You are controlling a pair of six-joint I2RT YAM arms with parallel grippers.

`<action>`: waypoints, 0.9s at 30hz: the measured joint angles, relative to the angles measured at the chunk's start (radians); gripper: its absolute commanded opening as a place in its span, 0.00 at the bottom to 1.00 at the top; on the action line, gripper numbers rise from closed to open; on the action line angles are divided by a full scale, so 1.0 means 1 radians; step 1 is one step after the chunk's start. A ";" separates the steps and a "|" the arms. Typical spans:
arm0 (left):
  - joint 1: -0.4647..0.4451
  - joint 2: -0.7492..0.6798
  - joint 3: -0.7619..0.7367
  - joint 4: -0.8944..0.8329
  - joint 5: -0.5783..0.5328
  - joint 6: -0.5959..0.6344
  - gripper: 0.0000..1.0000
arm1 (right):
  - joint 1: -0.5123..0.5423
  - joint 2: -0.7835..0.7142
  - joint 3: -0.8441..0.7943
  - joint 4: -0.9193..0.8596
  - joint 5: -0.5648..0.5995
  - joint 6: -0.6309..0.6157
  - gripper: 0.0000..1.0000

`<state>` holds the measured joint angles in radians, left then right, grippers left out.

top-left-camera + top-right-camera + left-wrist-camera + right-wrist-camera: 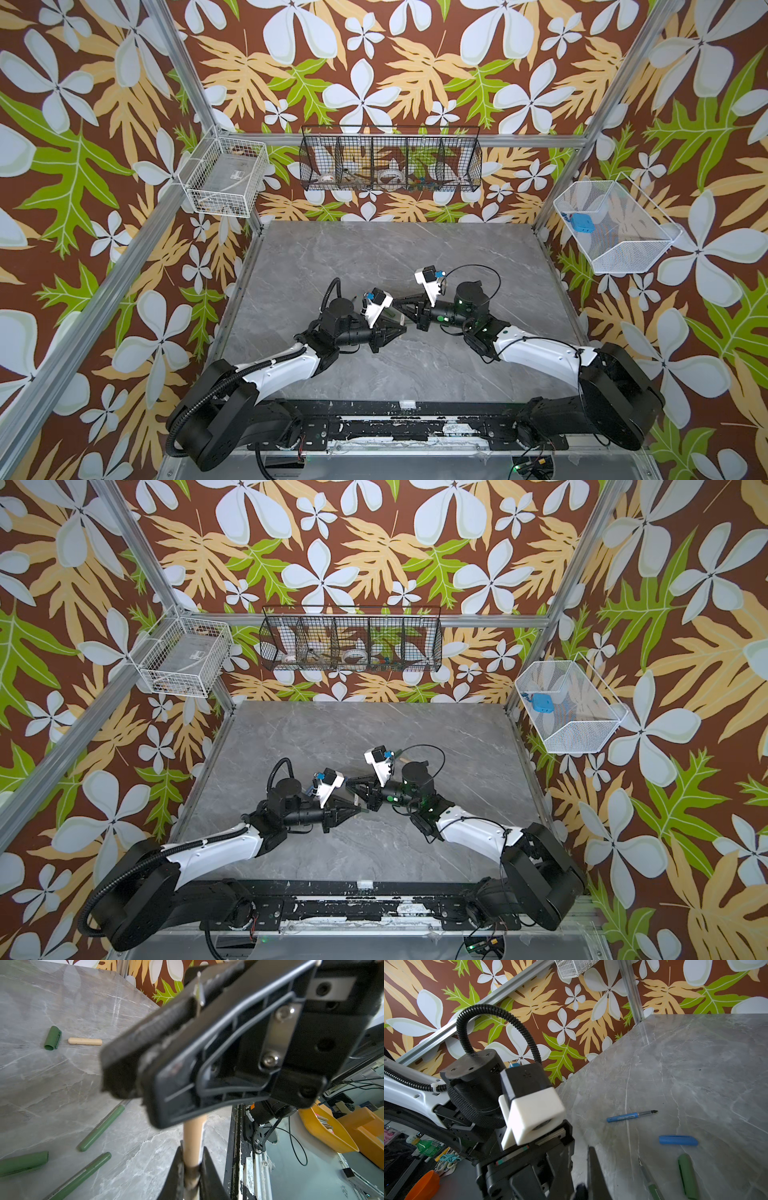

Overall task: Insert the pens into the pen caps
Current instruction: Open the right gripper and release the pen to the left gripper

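Over the table (52,1084), left end effector (192,1148) gripping tan pen (194,1130), right end effector (133,1091) closed

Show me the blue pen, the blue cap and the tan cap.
blue pen (627,1116), right wrist view, on its blue barrel.
blue cap (678,1140), right wrist view, mid-body.
tan cap (85,1041), left wrist view, mid-body.

Grey marble table (374,729); left gripper (360,810) and right gripper (348,785), tips close together mid-table, pale pen (356,800) between them. Back wall: black wire basket (353,607). Side walls: white wire basket (174,683); white mesh basket (582,737) holding blue item (542,703).
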<state>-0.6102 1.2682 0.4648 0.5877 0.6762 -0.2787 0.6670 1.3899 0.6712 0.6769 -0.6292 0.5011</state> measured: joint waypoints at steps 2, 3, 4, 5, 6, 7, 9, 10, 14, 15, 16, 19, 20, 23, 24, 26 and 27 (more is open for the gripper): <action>0.000 -0.002 0.000 0.000 0.005 -0.002 0.03 | 0.000 -0.006 -0.008 0.005 0.001 0.010 0.00; -0.002 -0.002 -0.003 0.006 0.008 -0.006 0.09 | 0.000 -0.012 -0.014 0.010 0.000 0.011 0.00; -0.002 -0.002 -0.009 0.017 0.014 -0.011 0.17 | 0.000 -0.018 -0.020 0.012 0.000 0.018 0.00; -0.002 -0.002 -0.016 0.032 0.024 -0.022 0.22 | 0.000 -0.024 -0.028 0.016 0.000 0.023 0.00; -0.002 -0.002 -0.025 0.051 0.038 -0.036 0.26 | 0.001 -0.029 -0.033 0.018 -0.004 0.023 0.00; -0.002 0.000 -0.031 0.068 0.041 -0.048 0.29 | 0.001 -0.035 -0.038 0.019 -0.007 0.024 0.00; -0.001 0.010 -0.034 0.107 0.064 -0.074 0.32 | 0.001 -0.044 -0.049 0.027 -0.008 0.041 0.00; -0.001 0.015 -0.034 0.123 0.072 -0.089 0.33 | 0.000 -0.047 -0.053 0.027 -0.008 0.042 0.00; -0.001 0.037 -0.033 0.165 0.111 -0.113 0.35 | 0.000 -0.052 -0.062 0.047 -0.013 0.048 0.00; -0.001 0.041 -0.032 0.169 0.117 -0.116 0.35 | 0.000 -0.052 -0.063 0.053 -0.019 0.049 0.00; -0.001 0.044 -0.032 0.172 0.119 -0.121 0.35 | 0.000 -0.052 -0.065 0.057 -0.021 0.051 0.00; -0.001 0.045 -0.030 0.172 0.126 -0.132 0.28 | 0.000 -0.053 -0.069 0.077 -0.021 0.067 0.00; -0.001 0.045 -0.028 0.171 0.127 -0.131 0.24 | 0.000 -0.053 -0.069 0.080 -0.021 0.068 0.00; -0.001 0.043 -0.026 0.171 0.126 -0.130 0.18 | 0.000 -0.056 -0.069 0.093 -0.025 0.070 0.00; -0.001 0.043 -0.026 0.171 0.126 -0.127 0.15 | 0.000 -0.056 -0.069 0.094 -0.026 0.071 0.00; -0.001 0.042 -0.026 0.172 0.127 -0.116 0.15 | 0.000 -0.056 -0.069 0.095 -0.025 0.074 0.00; -0.001 0.042 -0.026 0.171 0.125 -0.115 0.15 | 0.000 -0.056 -0.072 0.099 -0.025 0.076 0.00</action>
<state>-0.6113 1.3106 0.4389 0.7589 0.8013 -0.3939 0.6670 1.3338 0.5991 0.7761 -0.6544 0.5774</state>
